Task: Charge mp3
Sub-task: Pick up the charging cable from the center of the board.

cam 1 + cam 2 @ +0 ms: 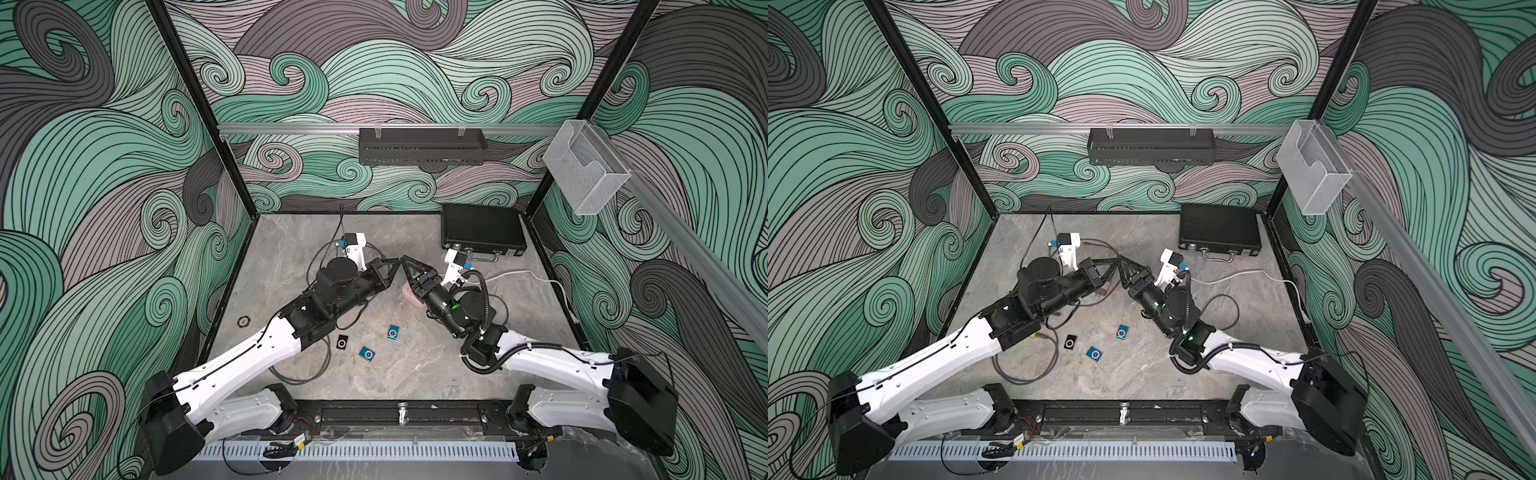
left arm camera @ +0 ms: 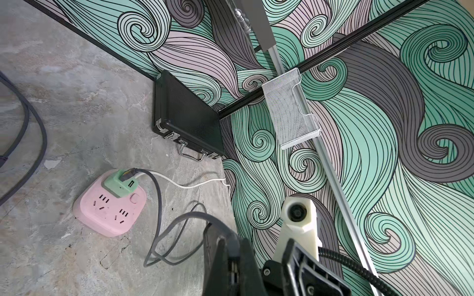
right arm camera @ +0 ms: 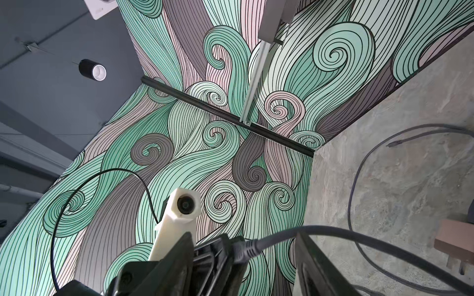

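Three small mp3 players lie on the grey floor in both top views: a black one [image 1: 342, 343] and two blue ones [image 1: 393, 332] [image 1: 367, 353], near the front and well away from both grippers. My left gripper [image 1: 397, 263] [image 2: 232, 242] is shut on the plug of a grey cable [image 2: 230, 237], raised mid-floor. My right gripper [image 1: 406, 262] [image 3: 245, 246] faces it tip to tip, jaws open around that plug [image 3: 242, 249] without pinching it. The cable's other end sits in a green adapter [image 2: 120, 183] on a pink power strip [image 2: 110, 205].
A black case [image 1: 482, 232] lies at the back right corner. A white cord [image 1: 528, 274] runs from the strip to the right wall. Loose grey cable loops [image 1: 299, 374] lie under the left arm. A black shelf [image 1: 422, 145] and a wire-mesh bin [image 1: 582, 166] hang on the walls.
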`<state>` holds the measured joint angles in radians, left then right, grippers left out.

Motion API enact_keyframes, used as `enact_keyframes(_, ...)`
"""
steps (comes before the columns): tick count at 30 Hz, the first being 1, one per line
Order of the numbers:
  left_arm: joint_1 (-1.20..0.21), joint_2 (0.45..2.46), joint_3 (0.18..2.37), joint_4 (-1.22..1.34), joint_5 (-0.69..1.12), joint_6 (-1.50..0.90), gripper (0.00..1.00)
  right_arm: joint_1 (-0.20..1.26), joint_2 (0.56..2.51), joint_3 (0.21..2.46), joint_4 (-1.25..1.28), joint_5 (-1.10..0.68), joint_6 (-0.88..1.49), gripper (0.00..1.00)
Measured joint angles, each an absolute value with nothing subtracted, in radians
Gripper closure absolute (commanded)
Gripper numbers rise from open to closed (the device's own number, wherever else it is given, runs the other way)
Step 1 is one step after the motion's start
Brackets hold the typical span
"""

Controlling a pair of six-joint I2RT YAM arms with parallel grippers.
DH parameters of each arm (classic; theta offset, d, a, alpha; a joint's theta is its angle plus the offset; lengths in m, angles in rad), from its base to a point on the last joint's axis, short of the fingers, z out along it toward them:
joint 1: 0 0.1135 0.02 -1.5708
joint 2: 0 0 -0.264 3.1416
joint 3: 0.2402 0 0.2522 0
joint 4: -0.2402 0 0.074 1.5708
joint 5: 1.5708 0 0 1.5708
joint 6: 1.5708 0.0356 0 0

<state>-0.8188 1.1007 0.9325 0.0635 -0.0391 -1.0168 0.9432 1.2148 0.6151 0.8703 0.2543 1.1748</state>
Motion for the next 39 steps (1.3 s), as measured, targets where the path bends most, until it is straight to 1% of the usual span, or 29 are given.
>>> enact_keyframes(2,-0.822,1.091,0.933,0.043,-0.057,-1.002,0.97,0.945,1.17,0.619,0.798,0.255,1.191,0.35)
enact_keyframes(6,-0.829,1.076,0.933,0.013,-0.085,-0.976,0.97,0.952,1.065,0.636,0.681,0.265,1.222,0.34)
enact_keyframes(9,-0.831,1.077,0.934,0.01,-0.09,-0.968,0.97,0.952,1.024,0.653,0.623,0.27,1.253,0.34)
enact_keyframes(19,-0.835,1.107,0.935,0.035,-0.089,-0.969,0.97,0.967,1.097,0.638,0.582,0.262,1.381,0.31)
enact_keyframes(27,-0.857,1.13,0.938,0.057,-0.074,-0.98,0.97,0.968,1.148,0.627,0.671,0.268,1.42,0.31)
enact_keyframes(30,-0.867,1.131,0.938,0.064,-0.068,-0.986,0.97,0.968,1.175,0.621,0.716,0.282,1.431,0.36)
enact_keyframes(31,-0.868,1.131,0.937,0.066,-0.067,-0.989,0.97,0.968,1.182,0.62,0.723,0.287,1.433,0.39)
enact_keyframes(33,-0.874,1.131,0.937,0.065,-0.067,-0.996,0.97,0.968,1.19,0.619,0.744,0.295,1.435,0.47)
enact_keyframes(35,-0.876,1.13,0.936,0.065,-0.067,-1.001,0.97,0.968,1.193,0.619,0.764,0.308,1.434,0.61)
enact_keyframes(36,-0.879,1.13,0.936,0.065,-0.067,-1.003,0.97,0.968,1.193,0.617,0.774,0.315,1.436,0.65)
enact_keyframes(39,-0.881,1.126,0.931,0.069,-0.067,-1.013,0.97,0.968,1.192,0.609,0.805,0.335,1.422,0.71)
